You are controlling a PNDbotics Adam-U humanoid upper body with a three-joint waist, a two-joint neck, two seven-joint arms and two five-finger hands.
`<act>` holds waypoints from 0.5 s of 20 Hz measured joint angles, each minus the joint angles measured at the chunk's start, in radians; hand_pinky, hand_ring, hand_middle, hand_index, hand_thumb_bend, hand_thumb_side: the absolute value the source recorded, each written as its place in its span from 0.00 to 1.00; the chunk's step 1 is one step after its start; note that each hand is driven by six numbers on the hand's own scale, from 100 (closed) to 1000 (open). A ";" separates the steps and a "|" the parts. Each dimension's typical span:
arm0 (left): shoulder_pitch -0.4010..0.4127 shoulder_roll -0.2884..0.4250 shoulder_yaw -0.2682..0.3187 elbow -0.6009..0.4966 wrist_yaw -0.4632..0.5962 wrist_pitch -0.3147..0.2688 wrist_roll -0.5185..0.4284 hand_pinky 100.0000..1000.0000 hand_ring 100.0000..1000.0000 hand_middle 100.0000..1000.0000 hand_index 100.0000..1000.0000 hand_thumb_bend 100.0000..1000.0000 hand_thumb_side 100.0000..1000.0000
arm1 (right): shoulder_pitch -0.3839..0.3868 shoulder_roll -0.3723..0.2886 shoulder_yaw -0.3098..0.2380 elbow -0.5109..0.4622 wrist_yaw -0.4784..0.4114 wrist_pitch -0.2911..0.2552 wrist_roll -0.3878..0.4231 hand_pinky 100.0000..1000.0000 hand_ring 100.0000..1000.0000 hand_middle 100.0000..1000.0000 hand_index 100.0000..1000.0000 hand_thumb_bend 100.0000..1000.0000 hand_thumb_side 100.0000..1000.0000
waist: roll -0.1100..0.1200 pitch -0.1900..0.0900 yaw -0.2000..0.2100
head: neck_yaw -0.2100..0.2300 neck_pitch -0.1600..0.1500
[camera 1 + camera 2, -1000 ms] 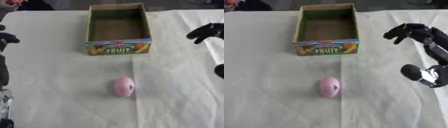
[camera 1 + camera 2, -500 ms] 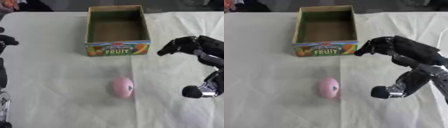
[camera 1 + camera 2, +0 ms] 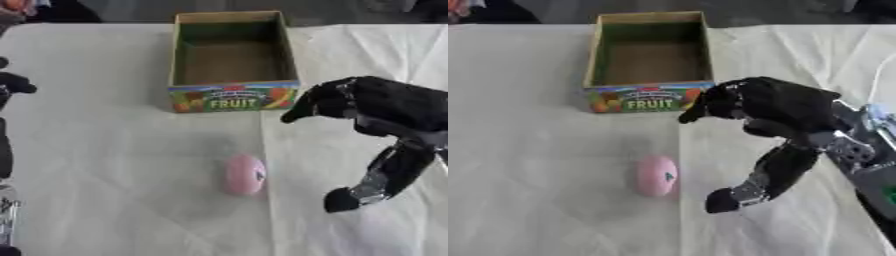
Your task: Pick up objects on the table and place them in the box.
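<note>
Nothing looks packed yet: the fruit box (image 3: 232, 60) stands empty while the pink egg-shaped object (image 3: 244, 173) lies on the surface (image 3: 105, 150) just in front of it, and the right hand (image 3: 776, 107) hovers beside it, fingers spread, holding nothing

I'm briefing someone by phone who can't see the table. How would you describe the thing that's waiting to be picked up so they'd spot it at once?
Start at the open cardboard box with FRUIT printed on its front, at the far middle of the white cloth. Come straight toward the robot from that label to the small pink egg-shaped object lying alone on the cloth. It is the only loose item, left of the black right hand.
</note>
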 measured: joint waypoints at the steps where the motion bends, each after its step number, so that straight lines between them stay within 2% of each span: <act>1: 0.000 0.000 -0.001 0.000 0.000 0.001 -0.001 0.47 0.46 0.52 0.70 0.00 0.91 | -0.003 0.006 0.008 0.000 0.019 0.010 0.015 0.57 0.74 0.68 0.87 0.74 1.00 | 0.000 -0.001 0.001 | 0.000 0.000; 2: 0.000 0.000 -0.002 0.000 0.000 0.001 -0.002 0.47 0.46 0.52 0.70 0.00 0.91 | -0.005 0.012 0.016 0.000 0.035 0.018 0.030 0.56 0.75 0.68 0.87 0.74 1.00 | 0.000 -0.001 0.001 | -0.001 0.000; 3: 0.000 0.000 -0.004 0.000 0.000 0.001 -0.002 0.47 0.46 0.52 0.70 0.00 0.92 | -0.007 0.017 0.022 0.000 0.047 0.027 0.045 0.56 0.76 0.69 0.89 0.78 0.91 | 0.000 -0.001 0.001 | -0.001 0.000; 5: 0.000 0.000 -0.005 0.000 0.000 0.001 -0.002 0.47 0.46 0.52 0.69 0.00 0.92 | -0.010 0.027 0.031 0.000 0.065 0.046 0.079 0.57 0.77 0.70 0.89 0.79 0.86 | -0.001 -0.001 0.003 | -0.003 0.000; 10: 0.000 0.000 -0.005 0.000 0.001 0.002 -0.004 0.47 0.46 0.52 0.69 0.00 0.91 | -0.025 0.043 0.040 0.000 0.086 0.103 0.150 0.56 0.76 0.69 0.90 0.72 0.92 | -0.005 -0.001 0.008 | -0.004 0.000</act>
